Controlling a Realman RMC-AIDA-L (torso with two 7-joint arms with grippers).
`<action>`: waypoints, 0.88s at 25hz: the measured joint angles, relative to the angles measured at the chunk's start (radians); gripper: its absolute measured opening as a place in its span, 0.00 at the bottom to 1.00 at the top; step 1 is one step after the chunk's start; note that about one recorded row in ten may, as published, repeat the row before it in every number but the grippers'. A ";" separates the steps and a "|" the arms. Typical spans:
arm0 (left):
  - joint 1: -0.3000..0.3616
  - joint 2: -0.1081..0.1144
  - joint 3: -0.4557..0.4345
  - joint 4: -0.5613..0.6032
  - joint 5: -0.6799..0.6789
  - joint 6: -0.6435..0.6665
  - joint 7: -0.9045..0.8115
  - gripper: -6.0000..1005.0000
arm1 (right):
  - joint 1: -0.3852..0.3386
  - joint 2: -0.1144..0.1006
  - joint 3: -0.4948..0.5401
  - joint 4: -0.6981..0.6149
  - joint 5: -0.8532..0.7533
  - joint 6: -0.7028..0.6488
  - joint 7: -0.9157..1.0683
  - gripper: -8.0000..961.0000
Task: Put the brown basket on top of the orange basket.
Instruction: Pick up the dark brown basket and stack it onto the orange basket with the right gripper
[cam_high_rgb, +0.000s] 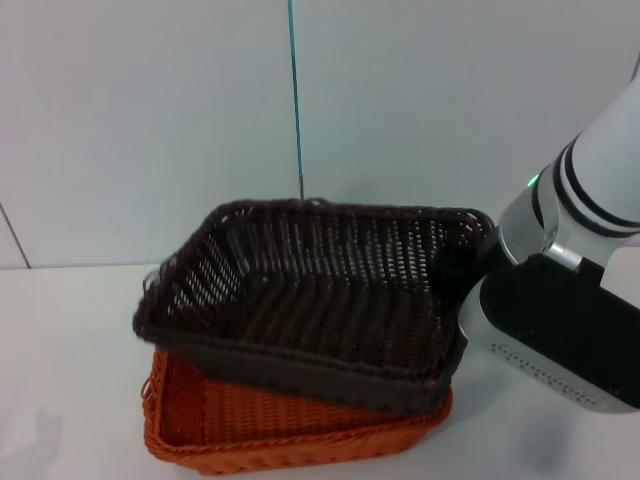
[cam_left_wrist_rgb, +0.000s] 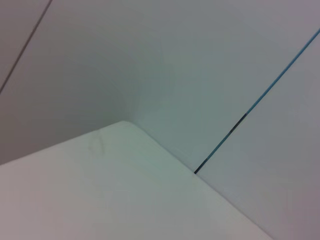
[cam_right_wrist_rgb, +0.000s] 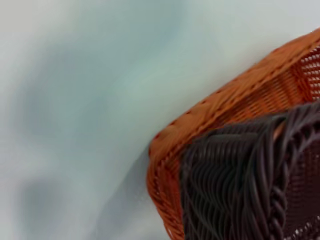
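Note:
The brown basket (cam_high_rgb: 300, 290) hangs tilted over the orange basket (cam_high_rgb: 250, 425), its far side raised and its near edge low over the orange rim. My right gripper (cam_high_rgb: 458, 265) is at the brown basket's right rim, shut on it, with the arm coming in from the right. In the right wrist view a corner of the brown basket (cam_right_wrist_rgb: 240, 185) lies just inside a corner of the orange basket (cam_right_wrist_rgb: 220, 110). The left gripper shows in no view.
The baskets are on a white table (cam_high_rgb: 60, 340) in front of a pale wall with a thin blue vertical line (cam_high_rgb: 295, 100). The left wrist view shows only a table corner (cam_left_wrist_rgb: 100, 190) and the wall.

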 joint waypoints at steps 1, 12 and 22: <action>0.000 0.000 0.001 0.001 0.000 0.000 0.000 0.79 | 0.002 -0.001 -0.008 -0.004 -0.001 -0.003 -0.004 0.16; 0.002 -0.002 0.002 0.018 0.000 -0.014 -0.006 0.79 | 0.049 -0.003 -0.061 -0.060 -0.018 0.005 -0.041 0.16; 0.008 -0.001 -0.002 0.031 -0.001 -0.017 -0.008 0.79 | 0.064 0.002 -0.055 -0.146 -0.030 -0.028 -0.172 0.16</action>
